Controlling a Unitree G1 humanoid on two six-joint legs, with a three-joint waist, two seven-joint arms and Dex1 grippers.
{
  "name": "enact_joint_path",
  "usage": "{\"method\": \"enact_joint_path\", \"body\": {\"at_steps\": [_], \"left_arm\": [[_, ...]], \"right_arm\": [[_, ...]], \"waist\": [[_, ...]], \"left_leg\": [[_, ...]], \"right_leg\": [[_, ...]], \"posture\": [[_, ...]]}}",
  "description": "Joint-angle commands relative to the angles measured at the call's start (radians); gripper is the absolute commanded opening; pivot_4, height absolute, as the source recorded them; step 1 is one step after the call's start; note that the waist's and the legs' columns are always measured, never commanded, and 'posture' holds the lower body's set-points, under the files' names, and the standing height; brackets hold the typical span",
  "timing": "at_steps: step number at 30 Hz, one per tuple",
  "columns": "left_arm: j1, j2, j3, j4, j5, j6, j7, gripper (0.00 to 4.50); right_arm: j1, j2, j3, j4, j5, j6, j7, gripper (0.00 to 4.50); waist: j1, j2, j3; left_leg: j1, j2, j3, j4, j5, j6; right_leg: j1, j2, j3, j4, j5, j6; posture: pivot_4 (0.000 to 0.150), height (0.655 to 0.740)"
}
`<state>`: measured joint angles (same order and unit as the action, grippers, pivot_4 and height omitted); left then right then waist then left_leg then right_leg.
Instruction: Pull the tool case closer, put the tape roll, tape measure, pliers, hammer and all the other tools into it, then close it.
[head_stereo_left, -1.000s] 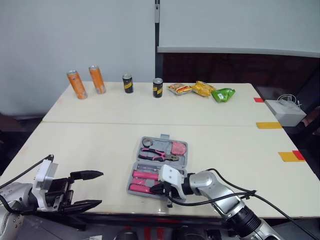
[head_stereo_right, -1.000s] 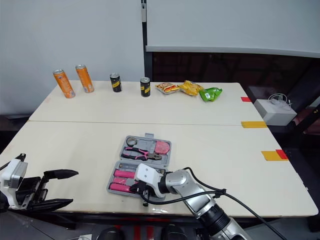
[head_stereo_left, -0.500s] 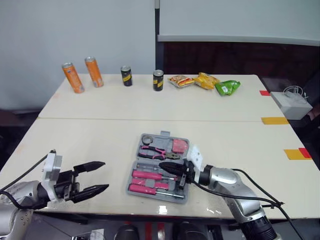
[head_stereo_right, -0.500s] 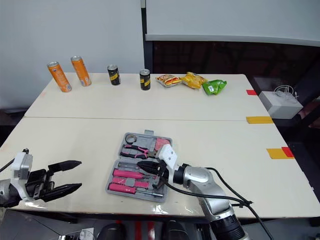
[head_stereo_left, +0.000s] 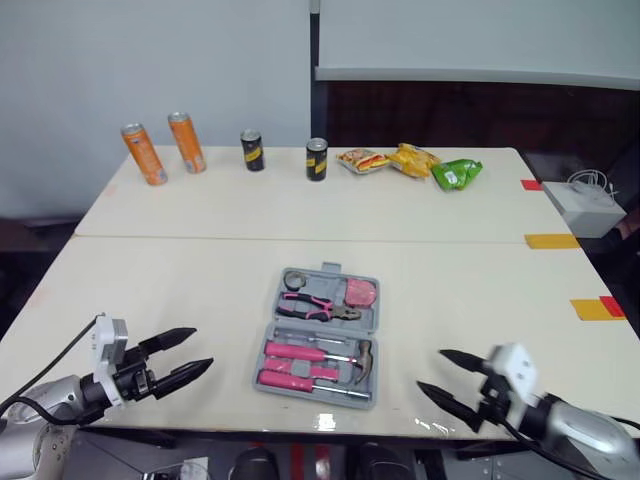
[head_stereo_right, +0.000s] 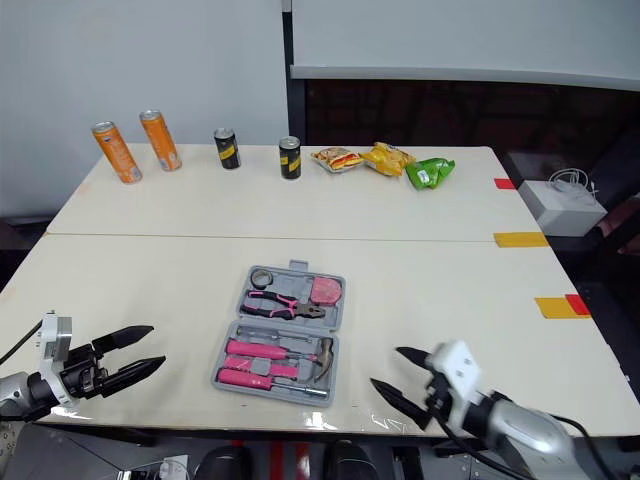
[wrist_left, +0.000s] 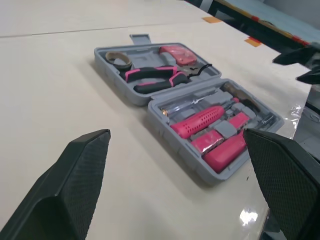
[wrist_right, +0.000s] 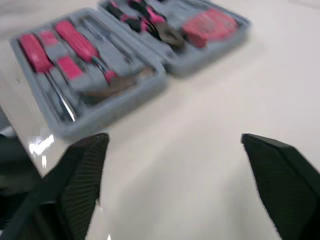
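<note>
Your right pincer (head_stereo_left: 432, 370) is pulling back. Half a second ago it was reaching over the near half of the tool case (head_stereo_left: 318, 335); now it is hanging to the right of the case, over the near edge of the table (head_stereo_left: 480, 290), with its fingers spread wide and carrying nothing. The hammer (head_stereo_left: 360, 352) is lying at the right end of the near half, where that pincer was working.

Your left pincer (head_stereo_left: 200, 347) is hovering near the table's front edge, well to the left of the case, likewise parted and empty.

The case is sitting open and flat in the middle of the near table. The tape roll (head_stereo_left: 294, 280), pliers (head_stereo_left: 318, 308) and tape measure (head_stereo_left: 358, 293) are resting in the far half, and the pink-handled screwdrivers (head_stereo_left: 295, 352) are lying beside the hammer.

You are probably finishing the loading, so folding the far half over and closing the case is looking like the step left.
</note>
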<state>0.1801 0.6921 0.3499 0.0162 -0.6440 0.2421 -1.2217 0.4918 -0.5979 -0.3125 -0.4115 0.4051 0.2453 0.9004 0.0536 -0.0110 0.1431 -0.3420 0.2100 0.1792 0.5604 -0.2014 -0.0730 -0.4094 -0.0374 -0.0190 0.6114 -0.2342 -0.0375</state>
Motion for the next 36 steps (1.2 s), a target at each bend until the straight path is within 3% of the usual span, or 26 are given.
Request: {"method": "enact_joint_path", "body": {"at_steps": [1,8,13,20,27,36], "left_arm": [[0.013,0.016,0.038,-0.019,0.014,-0.017,0.021,4.50],[-0.067,0.041,-0.025,-0.059,0.087,0.083,0.163,4.50],[-0.238,0.089,-0.128,0.014,0.121,0.146,0.114,4.50],[-0.512,0.117,-0.330,0.246,0.251,0.108,-0.044,2.31],[-0.704,0.054,-0.473,0.524,0.415,-0.055,-0.117,0.04],[-0.879,-0.072,-0.552,0.865,0.574,-0.289,-0.110,0.04]], "right_arm": [[0.042,-0.001,-0.068,-0.019,0.022,-0.042,0.006,4.47],[-0.016,0.010,-0.006,-0.021,0.006,-0.004,-0.048,4.47],[-0.209,-0.002,0.123,0.002,-0.038,0.109,-0.123,4.47],[-0.520,-0.061,0.304,0.137,-0.116,0.274,-0.129,2.29],[-0.706,-0.112,0.445,0.217,-0.171,0.353,-0.064,0.01],[-0.815,-0.136,0.561,0.255,-0.226,0.410,0.000,0.01]], "waist": [[-0.001,-0.001,0.001],[0.005,0.000,0.001],[0.004,0.000,0.001],[-0.002,0.001,0.000],[0.002,0.002,0.001],[0.023,0.002,0.001]], "left_leg": [[0.001,0.000,0.000,0.000,0.000,0.000],[0.009,-0.001,-0.001,0.000,0.000,0.000],[0.009,-0.001,-0.001,0.000,0.001,0.001],[0.007,-0.006,-0.001,0.001,0.003,0.005],[0.003,-0.006,-0.003,0.003,0.004,0.006],[-0.003,-0.005,-0.005,0.012,0.004,0.005]], "right_leg": [[0.000,0.000,0.000,0.000,0.000,0.000],[0.005,0.000,0.001,0.001,-0.003,0.006],[0.005,0.000,0.001,0.002,0.001,-0.002],[0.002,0.000,0.002,0.006,0.002,-0.001],[0.000,0.000,0.001,0.009,0.002,-0.002],[-0.001,0.000,-0.002,0.013,0.002,-0.003]], "posture": [[0.150,0.7400],[0.150,0.7400],[0.150,0.7400],[0.150,0.7400],[0.150,0.7400],[0.150,0.7400]]}}
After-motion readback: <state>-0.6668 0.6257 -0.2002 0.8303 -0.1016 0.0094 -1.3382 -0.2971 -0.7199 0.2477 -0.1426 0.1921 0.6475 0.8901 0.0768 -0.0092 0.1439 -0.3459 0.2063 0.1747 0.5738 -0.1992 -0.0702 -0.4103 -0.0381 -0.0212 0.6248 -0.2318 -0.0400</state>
